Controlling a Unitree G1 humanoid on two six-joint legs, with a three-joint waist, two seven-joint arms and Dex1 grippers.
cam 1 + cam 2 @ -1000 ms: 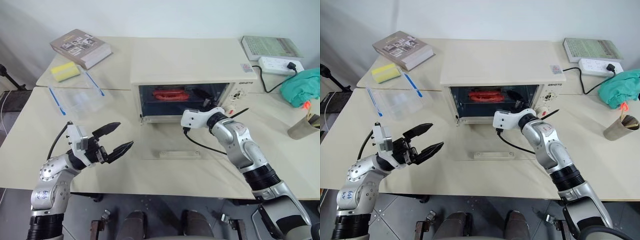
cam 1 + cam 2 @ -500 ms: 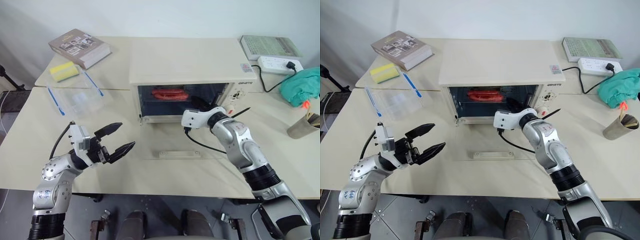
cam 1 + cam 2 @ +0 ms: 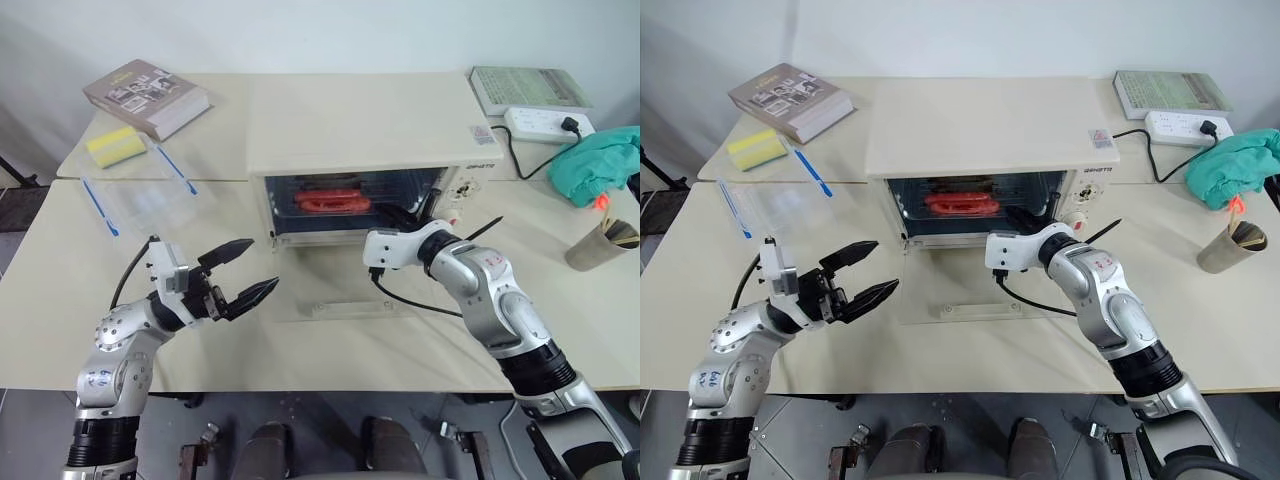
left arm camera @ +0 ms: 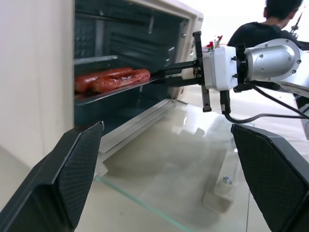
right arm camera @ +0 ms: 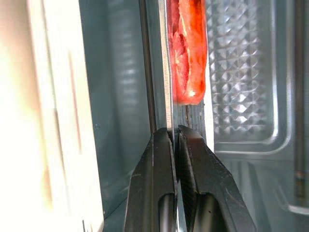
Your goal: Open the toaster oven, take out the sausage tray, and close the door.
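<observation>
Toaster oven (image 3: 370,130) sits mid-table (image 3: 330,330) with its door (image 4: 193,164) dropped flat. Right tool (image 5: 175,137) is pinched tight on the front edge of the sausage tray (image 4: 118,89) — tray's inside the oven. Left tool (image 3: 245,270) hangs spread wide, holding nothing.

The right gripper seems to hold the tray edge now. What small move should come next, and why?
Probably a slow, level pull straight out of the toaster oven. The right gripper has its jaws shut on the rim of the sausage tray, which sits inside on its rack with the sausages on it. The door lies flat open below, so the path looks free.
</observation>
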